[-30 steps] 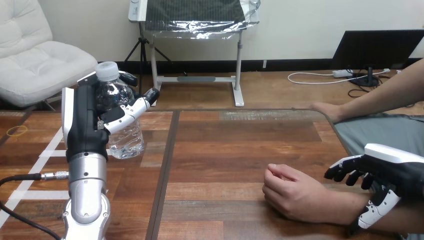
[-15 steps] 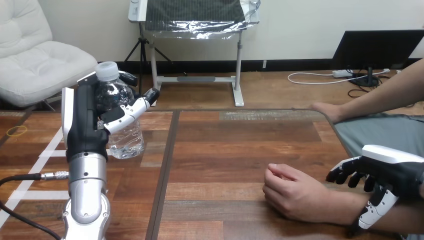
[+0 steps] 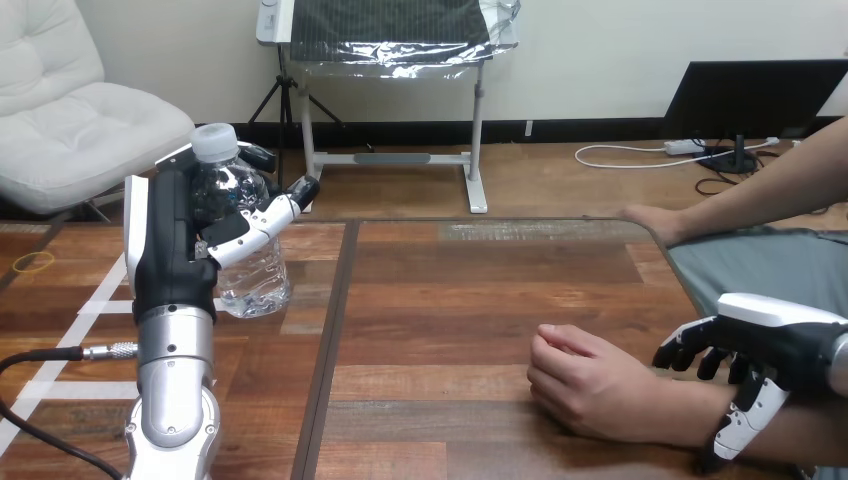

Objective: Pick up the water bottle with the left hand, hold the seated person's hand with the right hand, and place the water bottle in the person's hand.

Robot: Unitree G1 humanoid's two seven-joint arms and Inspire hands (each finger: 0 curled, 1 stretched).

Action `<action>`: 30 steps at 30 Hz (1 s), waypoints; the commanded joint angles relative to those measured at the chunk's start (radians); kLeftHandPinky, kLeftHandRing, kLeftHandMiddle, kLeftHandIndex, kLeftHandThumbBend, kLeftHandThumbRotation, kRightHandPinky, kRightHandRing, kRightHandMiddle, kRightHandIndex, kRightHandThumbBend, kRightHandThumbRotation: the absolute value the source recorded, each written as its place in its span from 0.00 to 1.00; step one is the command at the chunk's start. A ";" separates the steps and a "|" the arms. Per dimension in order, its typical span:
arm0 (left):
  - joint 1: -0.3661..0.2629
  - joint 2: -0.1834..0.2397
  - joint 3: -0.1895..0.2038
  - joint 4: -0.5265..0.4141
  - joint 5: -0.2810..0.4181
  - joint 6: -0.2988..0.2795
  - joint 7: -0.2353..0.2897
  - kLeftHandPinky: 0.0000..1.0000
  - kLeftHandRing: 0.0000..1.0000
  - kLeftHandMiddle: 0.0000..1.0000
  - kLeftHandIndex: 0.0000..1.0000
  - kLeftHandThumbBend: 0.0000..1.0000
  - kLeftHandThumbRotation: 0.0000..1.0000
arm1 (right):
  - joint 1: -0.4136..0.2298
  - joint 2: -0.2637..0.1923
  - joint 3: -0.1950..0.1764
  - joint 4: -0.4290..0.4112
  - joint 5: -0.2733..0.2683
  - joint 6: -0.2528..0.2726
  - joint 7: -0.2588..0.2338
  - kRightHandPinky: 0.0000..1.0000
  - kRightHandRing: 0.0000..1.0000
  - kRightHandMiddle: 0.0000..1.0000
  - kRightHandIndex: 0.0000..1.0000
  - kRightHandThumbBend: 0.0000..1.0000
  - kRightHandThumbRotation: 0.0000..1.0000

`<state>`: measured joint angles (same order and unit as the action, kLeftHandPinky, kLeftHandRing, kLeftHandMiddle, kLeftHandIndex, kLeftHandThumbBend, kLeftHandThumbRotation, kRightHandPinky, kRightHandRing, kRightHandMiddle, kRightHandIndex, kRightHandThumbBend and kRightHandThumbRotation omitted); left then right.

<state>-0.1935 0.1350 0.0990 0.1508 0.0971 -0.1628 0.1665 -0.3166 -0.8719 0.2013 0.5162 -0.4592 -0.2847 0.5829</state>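
Clear water bottle (image 3: 255, 280) upright, left hand (image 3: 165, 240) curled round it

The desk (image 3: 470, 290) is made of brown wooden planks, with a dark seam (image 3: 332, 330) running from its far edge toward the near one, left of the middle. Across its left part run white tape strips (image 3: 100, 306). A small yellow ring (image 3: 33, 262) lies flat near the far left corner, apart from the tape.

Partly behind left robot hand (image 3: 165, 250): bottle (image 3: 255, 285)
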 commanded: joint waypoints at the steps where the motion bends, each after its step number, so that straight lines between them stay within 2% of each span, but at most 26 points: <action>1: -0.040 -0.002 0.009 -0.029 -0.007 -0.029 0.000 0.26 0.31 0.37 0.43 0.62 0.00 | -0.050 0.021 0.025 0.042 -0.026 0.023 -0.013 0.67 0.79 0.82 0.80 1.00 0.13; 11: -0.039 -0.003 0.008 -0.032 -0.007 -0.024 0.004 0.26 0.31 0.37 0.43 0.62 0.00 | -0.063 0.029 0.038 0.070 -0.019 0.012 0.005 0.67 0.76 0.80 0.77 1.00 0.14; 30: -0.039 -0.002 0.008 -0.032 -0.007 -0.029 0.005 0.26 0.31 0.37 0.43 0.62 0.00 | -0.076 0.043 0.085 0.087 -0.052 0.028 0.009 0.51 0.57 0.63 0.67 1.00 0.17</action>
<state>-0.1933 0.1339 0.0984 0.1508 0.0898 -0.1628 0.1672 -0.3761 -0.8626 0.2516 0.5726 -0.4827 -0.2788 0.5911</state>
